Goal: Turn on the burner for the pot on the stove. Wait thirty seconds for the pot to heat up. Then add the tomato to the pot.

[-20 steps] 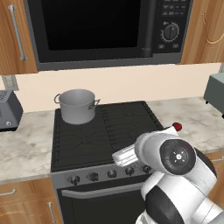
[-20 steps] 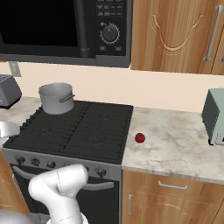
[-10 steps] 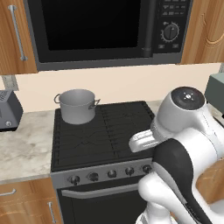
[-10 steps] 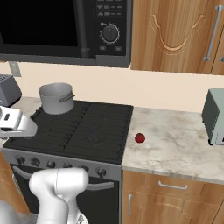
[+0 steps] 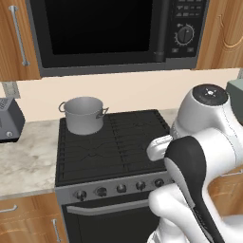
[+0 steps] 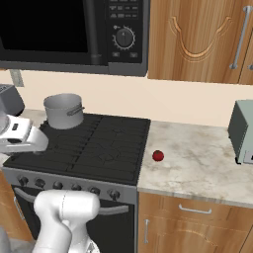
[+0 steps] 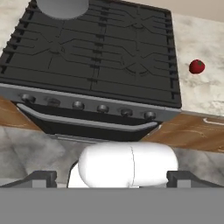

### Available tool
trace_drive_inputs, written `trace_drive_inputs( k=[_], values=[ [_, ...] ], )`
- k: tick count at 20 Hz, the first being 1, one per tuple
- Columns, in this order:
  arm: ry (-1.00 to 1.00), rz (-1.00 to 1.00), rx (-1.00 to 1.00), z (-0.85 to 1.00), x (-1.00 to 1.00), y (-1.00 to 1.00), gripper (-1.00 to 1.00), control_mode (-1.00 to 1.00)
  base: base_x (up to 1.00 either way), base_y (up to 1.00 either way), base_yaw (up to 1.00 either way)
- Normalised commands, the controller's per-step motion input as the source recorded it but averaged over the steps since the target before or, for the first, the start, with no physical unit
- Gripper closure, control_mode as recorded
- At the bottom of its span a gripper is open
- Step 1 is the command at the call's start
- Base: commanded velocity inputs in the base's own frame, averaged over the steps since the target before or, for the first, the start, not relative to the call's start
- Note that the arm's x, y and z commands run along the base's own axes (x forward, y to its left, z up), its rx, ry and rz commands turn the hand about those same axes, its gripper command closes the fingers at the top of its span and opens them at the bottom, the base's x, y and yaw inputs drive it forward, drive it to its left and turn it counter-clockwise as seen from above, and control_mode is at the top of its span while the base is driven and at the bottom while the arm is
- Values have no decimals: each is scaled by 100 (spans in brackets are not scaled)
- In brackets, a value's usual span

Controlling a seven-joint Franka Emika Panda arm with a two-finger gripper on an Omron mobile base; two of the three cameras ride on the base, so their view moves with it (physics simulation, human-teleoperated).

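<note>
Hand view: gripper point(image 7: 112, 177) wide open, empty, high above the stove point(image 7: 96, 57) front.

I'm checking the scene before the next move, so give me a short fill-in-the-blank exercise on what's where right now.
1. The pot stands on the stove's back-______ burner.
2. The tomato lies on the marble counter to the ______ of the stove.
3. The pot has no ______ on it.
4. Above the stove hangs a black ______ with a dial.

Missing words: left; right; lid; microwave
</note>
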Motion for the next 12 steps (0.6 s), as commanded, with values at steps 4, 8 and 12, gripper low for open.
trace_drive_inputs(
  k=[4,8,12],
  values=[
    [0,4,0,0,17,-59,-100,-100,0,0,0],
    [0,4,1,0,21,-67,-100,-100,0,0,0],
    [0,6,2,0,17,-77,-100,-100,0,0,0]
  ],
)
